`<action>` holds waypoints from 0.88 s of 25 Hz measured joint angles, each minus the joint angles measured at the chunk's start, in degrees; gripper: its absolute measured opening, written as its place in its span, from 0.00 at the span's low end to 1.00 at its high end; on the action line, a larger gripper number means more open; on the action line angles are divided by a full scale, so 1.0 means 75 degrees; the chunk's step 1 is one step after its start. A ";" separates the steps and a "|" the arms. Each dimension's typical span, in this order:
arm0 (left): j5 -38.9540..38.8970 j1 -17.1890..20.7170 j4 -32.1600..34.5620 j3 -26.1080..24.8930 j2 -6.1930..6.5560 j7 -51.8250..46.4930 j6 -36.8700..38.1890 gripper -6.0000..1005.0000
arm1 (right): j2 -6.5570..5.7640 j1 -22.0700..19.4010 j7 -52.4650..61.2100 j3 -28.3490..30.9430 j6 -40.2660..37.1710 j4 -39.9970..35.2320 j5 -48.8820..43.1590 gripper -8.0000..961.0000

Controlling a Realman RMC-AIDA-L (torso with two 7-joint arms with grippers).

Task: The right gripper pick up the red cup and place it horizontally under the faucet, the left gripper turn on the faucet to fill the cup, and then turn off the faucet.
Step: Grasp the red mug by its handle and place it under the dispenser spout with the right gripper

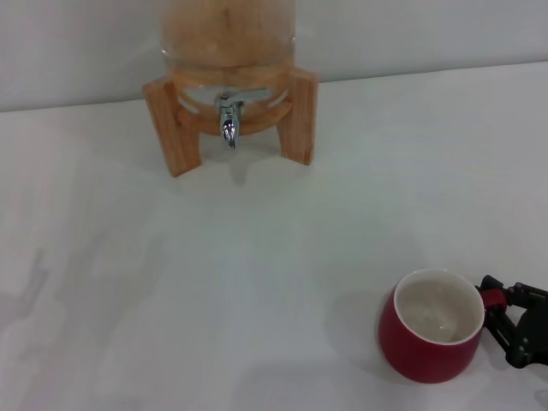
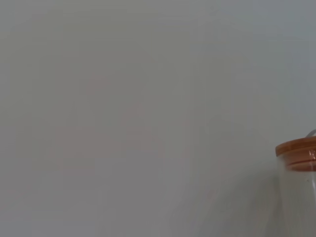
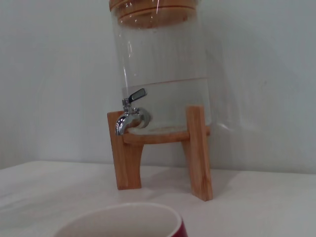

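Two things matter in the head view: the cup (image 1: 432, 328) is sitting upright on the white surface (image 1: 257, 282) near the robot's right, well apart from the faucet (image 1: 228, 120), which is hanging from the dispenser (image 1: 228, 43) on its wooden stand (image 1: 175, 128) at the far side. The right gripper (image 1: 507, 321) is reaching in from the right edge, its black fingers (image 1: 492, 284) around the cup's handle side, one tip touching or just beside the red handle. They are mostly closed and still closing; whether real contact is being made cannot be told. To do this pick-up well, the fingers should probably be closing squarely on the handle or rim so the cup is not tipping or sliding, then lifting cleanly before travelling toward the spout.

Left wrist view: only a blank wall and a sliver of the dispenser's wooden lid (image 2: 298, 153) are showing. The left gripper is out of sight, so its fingers' state is unknown.

Right wrist view: the cup's off-white rim (image 3: 123, 219) is filling the near edge, confirming the camera is sitting close beside it. Beyond, the faucet (image 3: 129, 116) with its dark lever is facing forward, water standing in the clear dispenser (image 3: 163, 69). No fingers are showing here.
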 joint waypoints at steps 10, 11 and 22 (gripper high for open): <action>0.0000 0.0000 -0.0002 0.0000 0.0000 0.0000 0.0000 0.84 | 0.0000 -0.0009 0.0000 -0.0013 -0.0005 -0.0171 -0.0084 0.17; 0.0000 0.0000 -0.0002 0.0000 0.0000 0.0000 0.0000 0.84 | 0.0000 -0.0011 0.0001 -0.0013 -0.0003 -0.0174 -0.0084 0.17; -0.0013 -0.0104 -0.0035 0.0179 0.0016 0.0000 -0.0034 0.84 | 0.0001 0.0028 0.0134 -0.0079 0.0095 -0.0419 -0.0141 0.17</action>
